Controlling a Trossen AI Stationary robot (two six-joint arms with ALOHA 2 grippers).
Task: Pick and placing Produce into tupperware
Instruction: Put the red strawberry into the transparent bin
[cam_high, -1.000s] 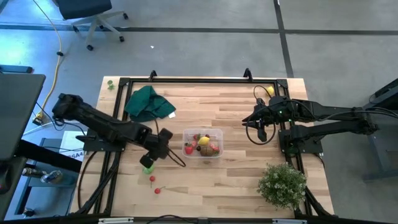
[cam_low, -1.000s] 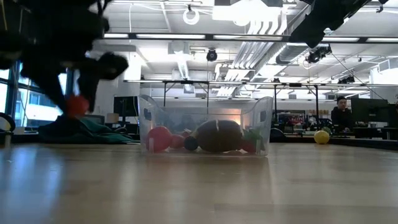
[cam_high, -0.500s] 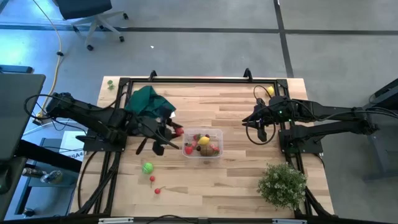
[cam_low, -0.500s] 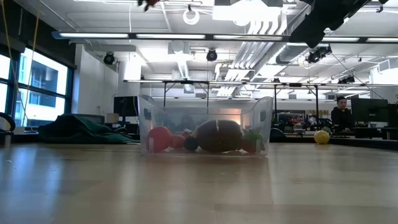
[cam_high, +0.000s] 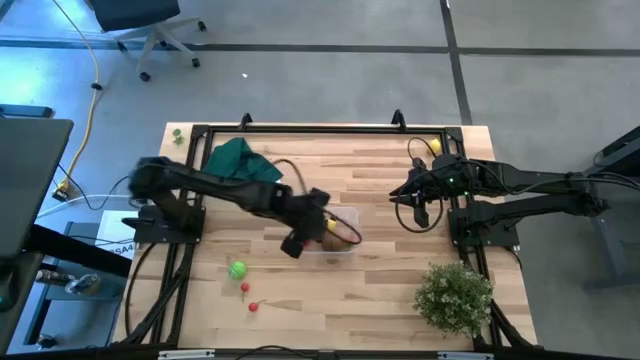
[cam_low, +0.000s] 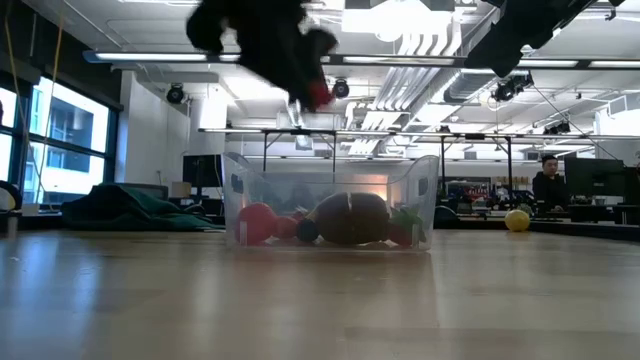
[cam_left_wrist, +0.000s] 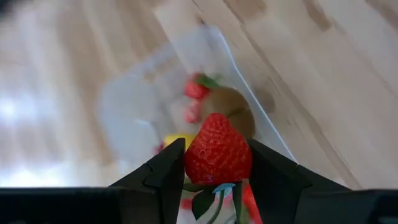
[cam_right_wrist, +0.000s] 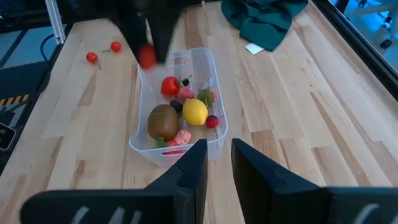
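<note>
The worktop (cam_high: 380, 165) is made of pale wooden planks and has a black metal frame (cam_high: 320, 127) along its far edge. It stands on a grey concrete floor (cam_high: 330, 80) with dark seams. An office chair (cam_high: 145, 25) on wheels stands on the floor beyond the worktop, and a yellow cable (cam_high: 92, 75) lies beside it. In the low view, the room behind has large windows (cam_low: 55, 135) on one side, long ceiling lights (cam_low: 330, 57) and pipes above. A person (cam_low: 547, 180) sits far back at a monitor (cam_low: 592, 180).

High cam top-down, low cam table-level; both share tupperware (cam_high: 330, 236)
</note>
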